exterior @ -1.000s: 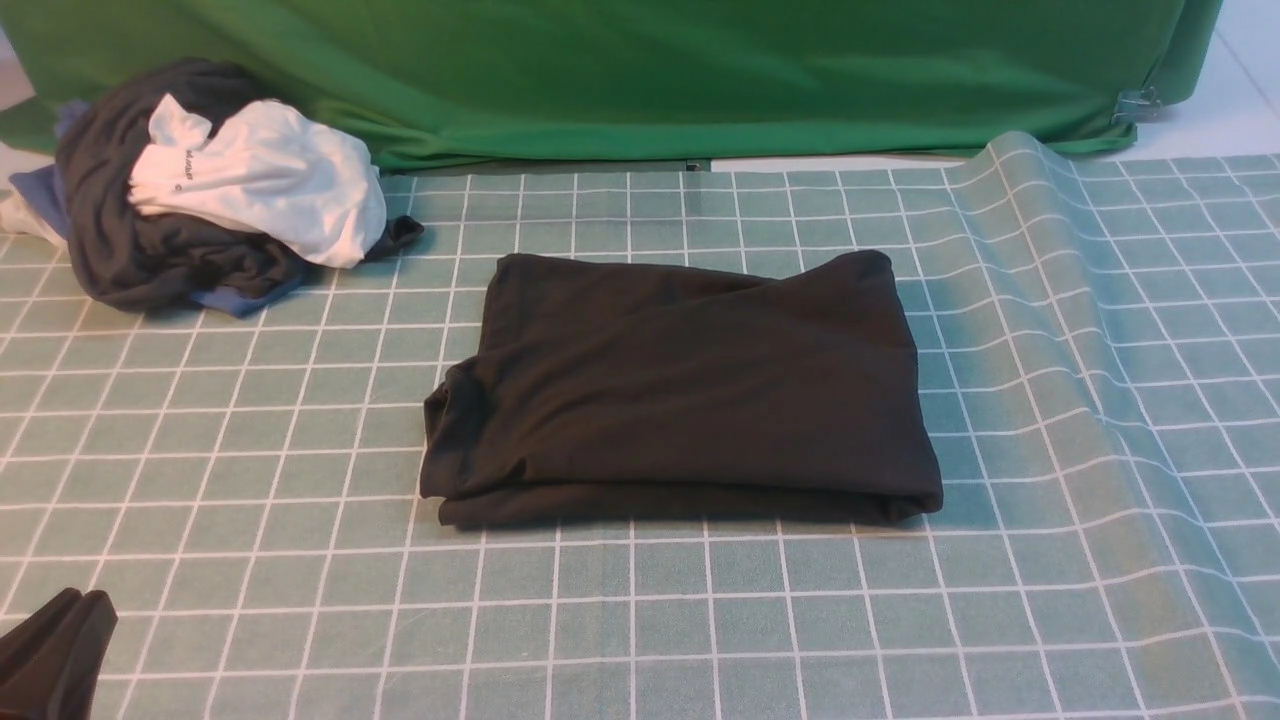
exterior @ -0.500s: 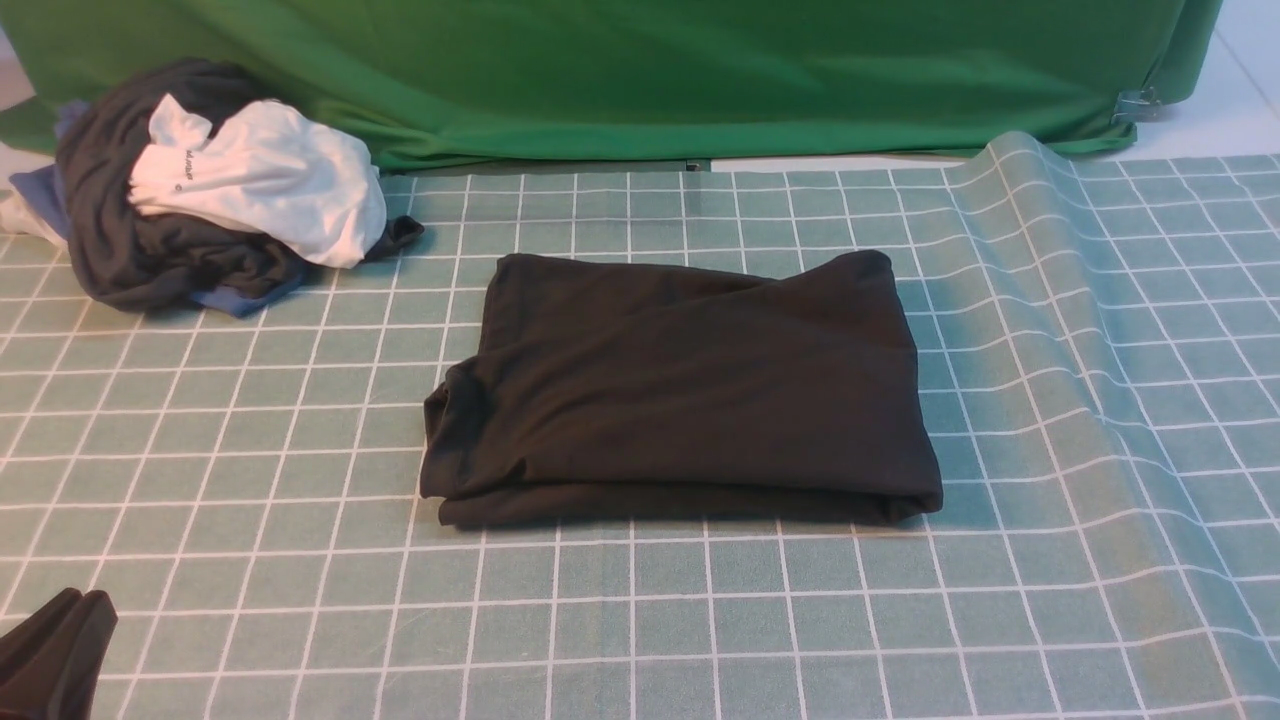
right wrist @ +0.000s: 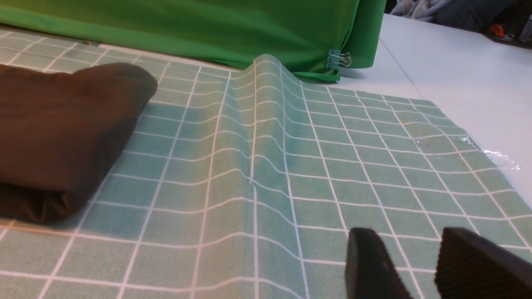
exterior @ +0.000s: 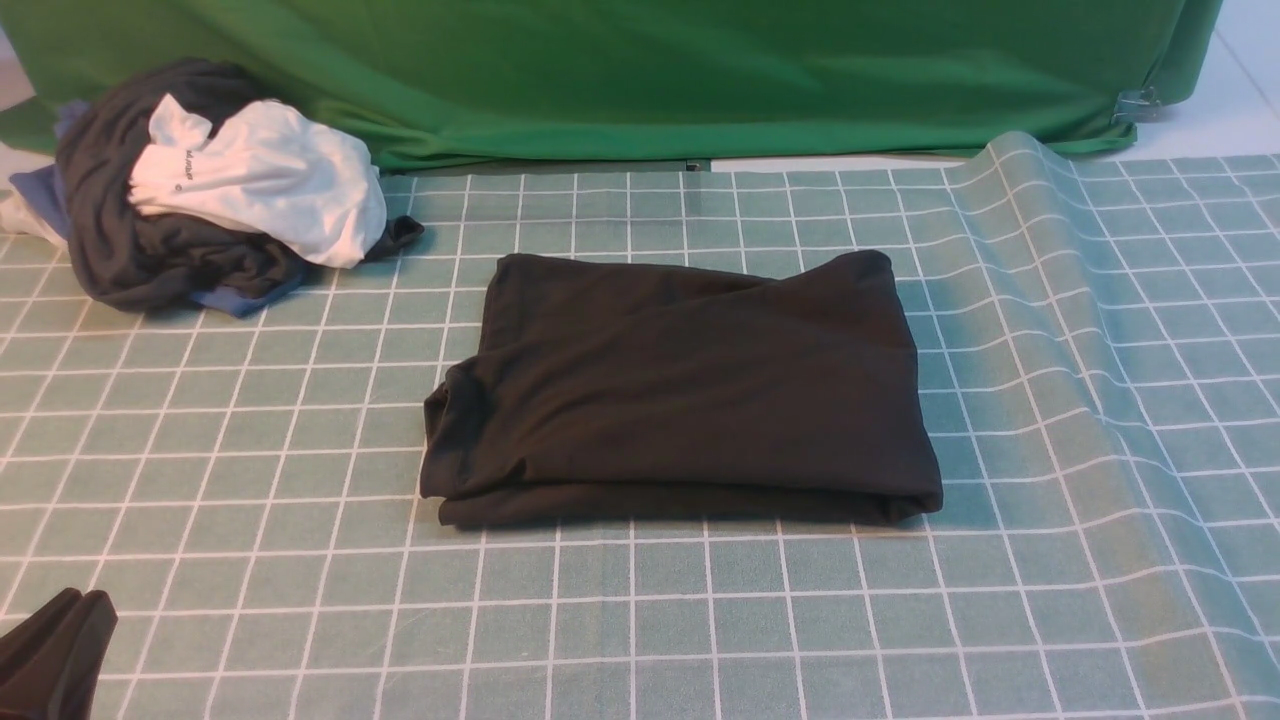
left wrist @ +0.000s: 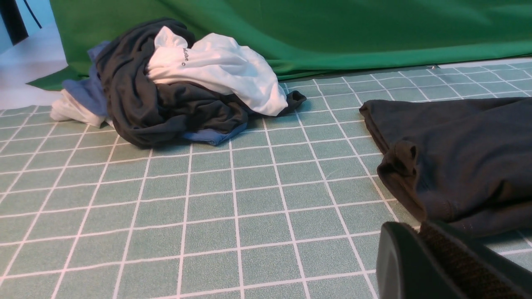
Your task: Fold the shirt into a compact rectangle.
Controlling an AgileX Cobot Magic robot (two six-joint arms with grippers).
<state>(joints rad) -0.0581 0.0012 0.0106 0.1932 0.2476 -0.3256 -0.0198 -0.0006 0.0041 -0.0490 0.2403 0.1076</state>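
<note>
- Front view shows the shirt [exterior: 680,395] lying as a stacked, roughly rectangular bundle in the middle of the checked tablecloth [exterior: 640,620], its folded layers showing along the near edge; by this look the folding is done or nearly so.
- Neither arm reaches over the shirt, which fits a job at its end: both grippers hover above the table near the robot's side, clear of the fabric.
- Left gripper [exterior: 55,655] shows only as a dark tip at the near left corner; in its wrist view the fingers [left wrist: 440,265] are pressed together with no gap, holding nothing, well to the left of the shirt's near-left corner [left wrist: 457,166].
- Right gripper [right wrist: 417,265] is out of the front view; its wrist view shows the two fingers [right wrist: 370,265] standing partly apart with bare cloth between them, gripping nothing and well apart from the shirt's right end [right wrist: 62,133].
- A raised ridge in the tablecloth [right wrist: 257,124] runs between the right gripper and the shirt; it may have been rucked up by dragging, though I cannot tell.
- Laundry pile [exterior: 210,185] of dark, white and blue garments sits at the far left, apart from the shirt, in front of the green backdrop [exterior: 640,70].
</note>
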